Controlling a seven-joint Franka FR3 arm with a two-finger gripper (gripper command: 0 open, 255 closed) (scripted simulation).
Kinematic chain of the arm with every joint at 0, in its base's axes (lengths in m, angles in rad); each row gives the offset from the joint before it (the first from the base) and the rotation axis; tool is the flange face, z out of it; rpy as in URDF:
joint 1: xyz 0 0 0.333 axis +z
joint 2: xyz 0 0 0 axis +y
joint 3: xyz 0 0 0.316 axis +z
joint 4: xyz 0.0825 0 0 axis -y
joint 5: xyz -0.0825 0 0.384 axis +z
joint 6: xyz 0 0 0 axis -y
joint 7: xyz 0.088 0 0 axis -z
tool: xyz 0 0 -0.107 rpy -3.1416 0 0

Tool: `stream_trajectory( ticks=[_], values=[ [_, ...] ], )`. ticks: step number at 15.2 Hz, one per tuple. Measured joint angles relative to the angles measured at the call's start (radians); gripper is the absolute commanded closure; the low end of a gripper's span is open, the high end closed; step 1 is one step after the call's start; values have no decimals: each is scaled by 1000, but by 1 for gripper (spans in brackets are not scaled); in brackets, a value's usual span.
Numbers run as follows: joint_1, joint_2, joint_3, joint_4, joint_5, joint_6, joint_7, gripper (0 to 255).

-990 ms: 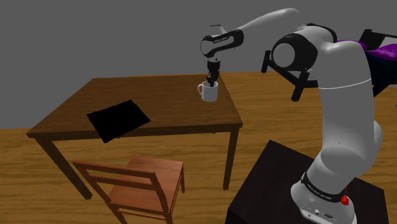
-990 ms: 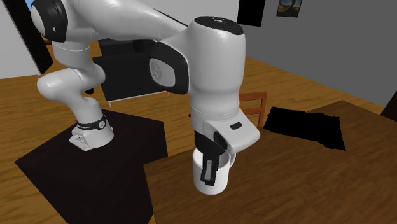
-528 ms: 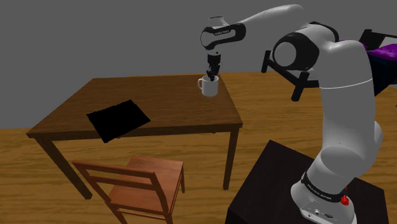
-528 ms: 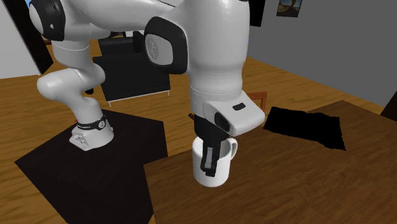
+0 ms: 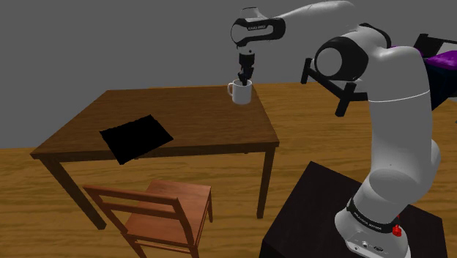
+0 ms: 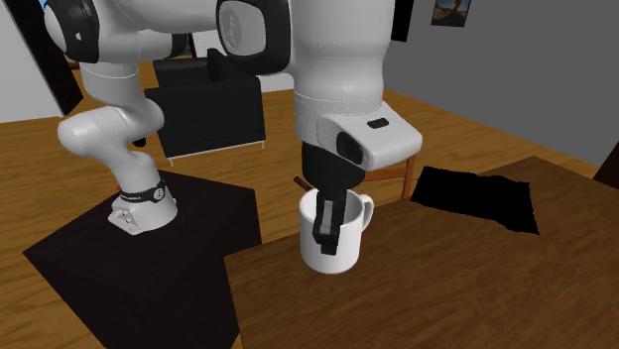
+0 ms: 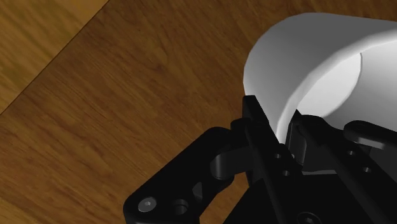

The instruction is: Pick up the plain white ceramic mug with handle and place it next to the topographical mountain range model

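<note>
My gripper (image 5: 243, 79) is shut on the wall of a white mug (image 5: 240, 92), one finger inside and one outside. The mug hangs upright a little above the far right corner of the wooden table (image 5: 198, 124). In the second exterior view the outer finger (image 6: 325, 220) lies against the mug (image 6: 342, 243), whose handle points away from the arm. The wrist view has the mug's rim (image 7: 305, 57) clasped by the gripper (image 7: 283, 124). The mountain range model is drawn as a flat black patch (image 5: 135, 138) (image 6: 476, 196) on the table, well away from the mug.
A wooden chair (image 5: 157, 216) stands at the table's near side. The dark stand (image 5: 322, 212) holds the arm's base. In the second exterior view a dark cabinet (image 6: 213, 119) stands behind the arm, and a chair back (image 6: 397, 164) shows behind the table (image 6: 446, 288).
The gripper has risen with the mug in it, lifting it off the tabletop. The model has not moved.
</note>
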Motion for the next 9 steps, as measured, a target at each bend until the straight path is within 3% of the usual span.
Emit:
stream_trajectory(
  ticks=[6, 9],
  values=[
    [-7, 15, -1, 99, 2, -84, 0, 255],
    [24, 23, 9, 106, -2, -82, 40, 255]
  ],
)
